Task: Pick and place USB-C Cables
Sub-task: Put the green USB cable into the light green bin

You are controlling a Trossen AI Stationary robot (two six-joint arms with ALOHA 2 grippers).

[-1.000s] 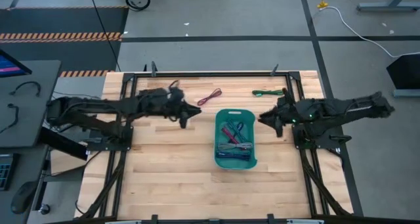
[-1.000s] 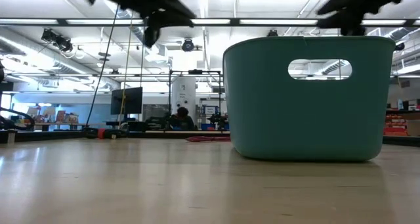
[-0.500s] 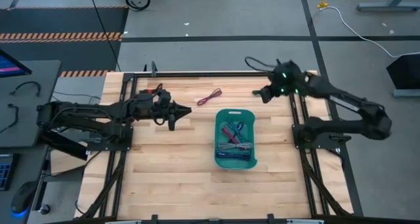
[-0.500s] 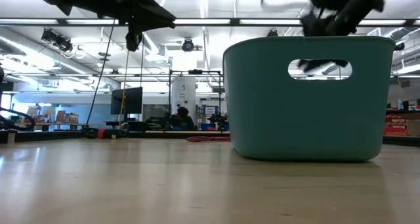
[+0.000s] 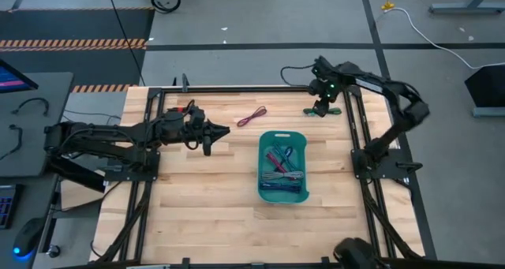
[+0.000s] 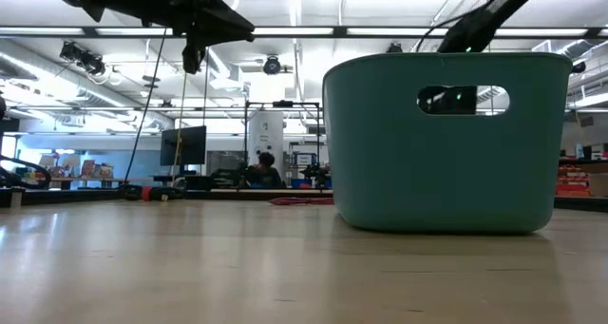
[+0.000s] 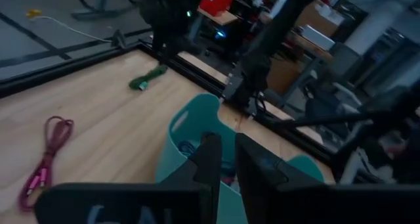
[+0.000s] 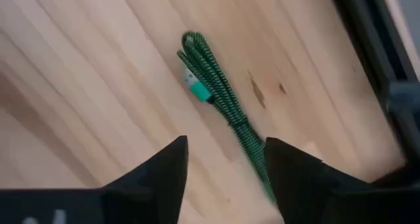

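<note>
A green coiled cable (image 5: pixel 314 111) lies flat on the wood near the table's far right corner; it also shows in the right wrist view (image 8: pixel 213 86) and the left wrist view (image 7: pixel 147 78). My right gripper (image 5: pixel 320 105) hovers above it, open, and the cable shows between its fingers (image 8: pixel 226 161). A magenta cable (image 5: pixel 252 117) lies on the table beyond the teal basket (image 5: pixel 262 165). Several cables, red, purple and grey among them, lie in the basket (image 5: pixel 281 170). My left gripper (image 5: pixel 223 132) is left of the basket, above the table and shut (image 7: pixel 228 168).
The black frame rail (image 5: pixel 353 119) runs right beside the green cable. In the low view the basket (image 6: pixel 442 153) fills the right half. Bare wood lies in front of and left of the basket (image 5: pixel 197 198). A person sits far back in the room (image 6: pixel 263 168).
My right gripper has swung from beside the basket's right side toward the table's far edge and now stands over the green cable. My left gripper drew back from the basket toward the table's left, then stayed still. No cable has moved.
</note>
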